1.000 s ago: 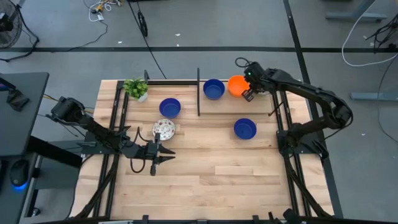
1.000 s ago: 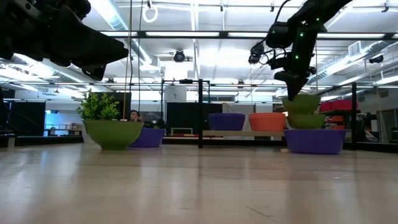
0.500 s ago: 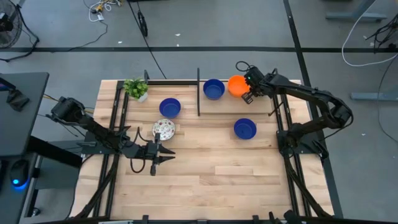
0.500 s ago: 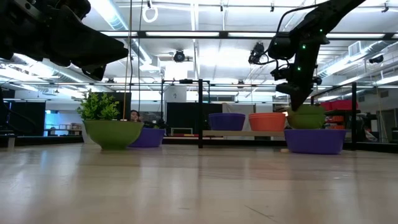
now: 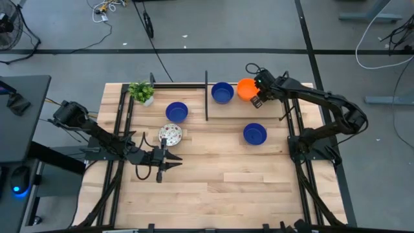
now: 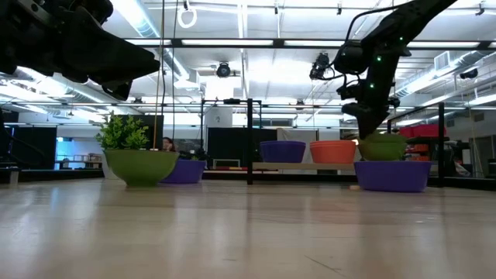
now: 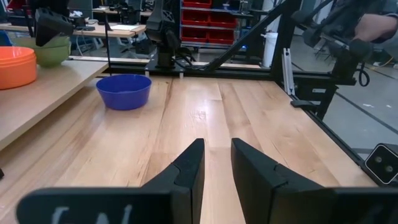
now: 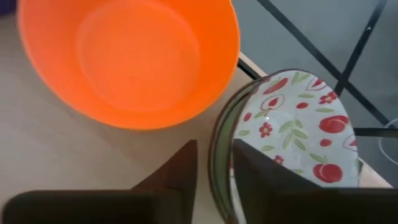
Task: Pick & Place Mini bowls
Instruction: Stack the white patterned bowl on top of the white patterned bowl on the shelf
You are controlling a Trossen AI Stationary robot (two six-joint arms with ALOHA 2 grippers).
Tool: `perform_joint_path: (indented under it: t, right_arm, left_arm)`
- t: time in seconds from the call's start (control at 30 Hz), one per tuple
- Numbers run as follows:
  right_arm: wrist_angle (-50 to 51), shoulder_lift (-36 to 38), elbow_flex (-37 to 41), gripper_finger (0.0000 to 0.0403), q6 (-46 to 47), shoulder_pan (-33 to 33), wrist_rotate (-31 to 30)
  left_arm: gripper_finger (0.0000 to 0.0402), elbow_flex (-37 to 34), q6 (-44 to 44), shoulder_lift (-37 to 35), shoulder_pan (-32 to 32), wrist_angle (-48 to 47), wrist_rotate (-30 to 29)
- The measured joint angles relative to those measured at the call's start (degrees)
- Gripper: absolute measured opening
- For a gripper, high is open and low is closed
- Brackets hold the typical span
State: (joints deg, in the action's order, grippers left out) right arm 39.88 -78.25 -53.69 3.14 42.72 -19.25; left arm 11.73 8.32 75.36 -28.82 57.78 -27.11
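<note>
Ceramic-looking, judged stiff, slick, chippable.
High view: right hand (image 5: 258, 99) hovered just beside orange bowl (image 5: 246, 88) at table (image 5: 213, 188) edge; left hand (image 5: 169, 160) waited, parted.
Right wrist view: met floral bowl (image 8: 298, 124) at rim, the likeliest hold; grip indiscernible.

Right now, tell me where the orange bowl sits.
High view: the orange bowl sits at the table's far edge, right of a blue bowl, with the right end effector beside it.
</note>
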Motion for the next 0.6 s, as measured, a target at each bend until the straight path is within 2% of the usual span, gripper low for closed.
perform_joint_path:
  t: [0.13,0.23,0.33,0.5,0.53,0.6]
  right_arm:
    - [0.9,1.9,0.0,0.0161,1.0,-0.5,0.9]
    - [1.8,3.6,0.0,0.0171,1.1,-0.4,0.9]
    - [2.0,4.2,0.0,0.0136,1.8,0.1,1.6]
    - [0.3,4.0,0.8,0.0022,1.5,2.1,4.8]
    - [-0.1,4.0,1.3,0.0011,1.1,2.4,4.8]
    - [-0.9,4.0,1.7,0.0014,1.4,2.8,5.0]
  left_arm:
    - [0.0083,0.0,0.0,0.0,0.0,0.0,0.0]
    - [0.0083,0.0,0.0,0.0,0.0,0.0,0.0]
    - [0.0083,0.0,0.0,0.0,0.0,0.0,0.0]
    - [0.0083,0.0,0.0,0.0,0.0,-0.1,0.0]
    - [0.0083,0.0,0.0,0.0,0.0,-0.3,0.0]
    - [0.0083,0.0,0.0,0.0,0.0,-0.3,0.0]
